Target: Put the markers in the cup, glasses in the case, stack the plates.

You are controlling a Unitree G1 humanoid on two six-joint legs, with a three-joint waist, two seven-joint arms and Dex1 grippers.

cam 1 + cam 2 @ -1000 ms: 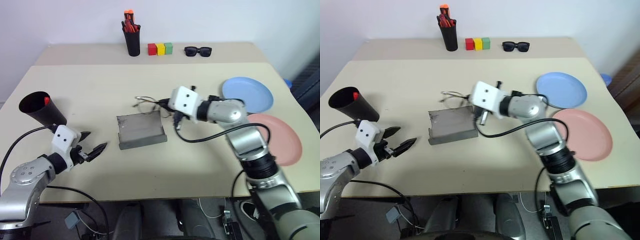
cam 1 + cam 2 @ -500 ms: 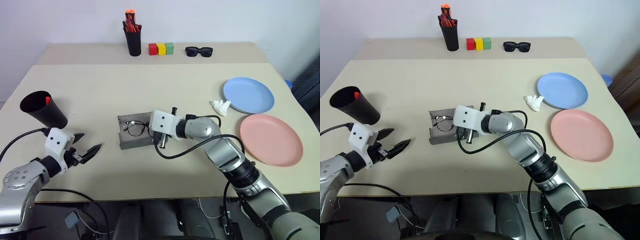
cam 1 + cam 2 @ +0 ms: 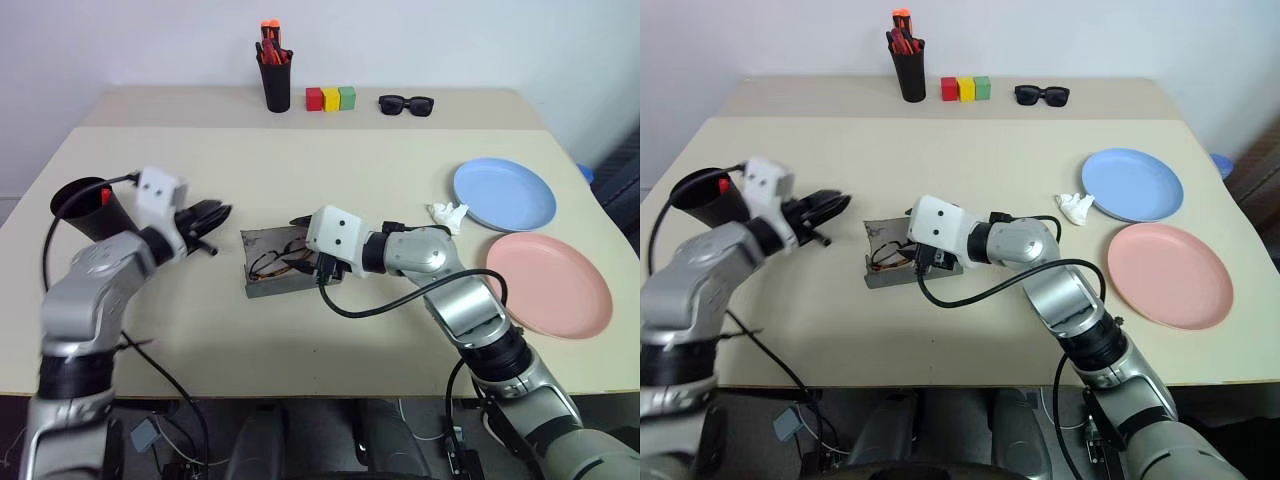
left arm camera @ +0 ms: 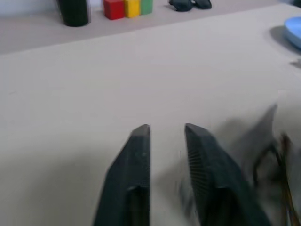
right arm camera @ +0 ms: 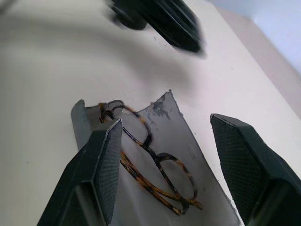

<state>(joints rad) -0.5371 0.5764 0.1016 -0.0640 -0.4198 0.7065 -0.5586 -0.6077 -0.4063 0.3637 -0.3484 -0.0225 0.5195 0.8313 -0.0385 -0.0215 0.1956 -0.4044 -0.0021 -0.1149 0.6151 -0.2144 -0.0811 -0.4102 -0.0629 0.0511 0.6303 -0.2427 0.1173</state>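
1. The glasses (image 5: 150,165) are seen lying inside the open grey case (image 3: 285,270), mid-table; the right gripper (image 5: 164,155) is held just above them with jaws wide and nothing gripped.
2. The left gripper (image 4: 167,136) is seen at the case's left end, fingers nearly together with a narrow gap, empty.
3. Risk: the case could be shoved or tipped if its lid is pushed by the left gripper while the right one is parked over it; collision between the two is likely.
4. Risk: a temple arm could be pinched by the lid, since the frame appears to sit askew.
5. The cup (image 3: 88,208) stands upright at the left edge, something red inside; it could be knocked by the left arm.
6. The plates (image 3: 503,193) are unstacked, blue beside pink, on the right.
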